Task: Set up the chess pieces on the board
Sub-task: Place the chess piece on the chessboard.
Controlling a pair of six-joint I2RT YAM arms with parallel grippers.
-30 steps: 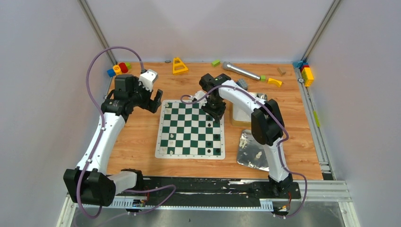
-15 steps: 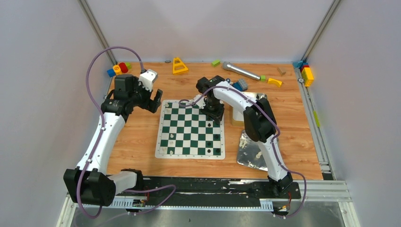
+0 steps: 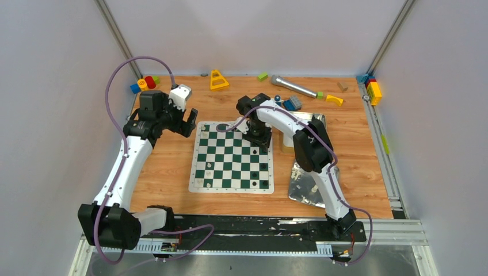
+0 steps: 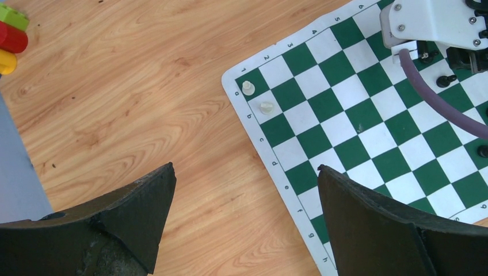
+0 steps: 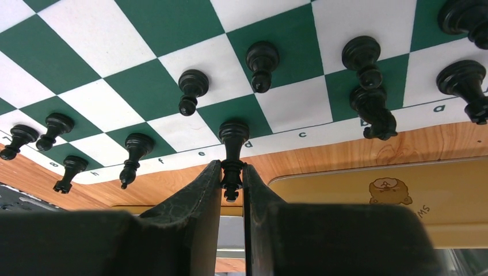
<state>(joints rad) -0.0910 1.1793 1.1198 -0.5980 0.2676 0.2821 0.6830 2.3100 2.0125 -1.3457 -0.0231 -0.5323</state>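
Right wrist view: my right gripper [image 5: 232,172] is pinching a black chess piece [image 5: 233,137] at frame centre, on the board [image 5: 167,20] edge row, perhaps touching down; neighbours [image 5: 138,145] standing apart. My left gripper [image 4: 244,168] is gaping, empty.

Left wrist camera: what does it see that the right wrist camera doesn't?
Only left wrist: two white pieces at a corner of the board, stacked coloured blocks, and the open left gripper. Only right wrist: the right gripper pinching a black piece, plus a yellow bear tin. Both: the board, black pieces on it and the wooden table.
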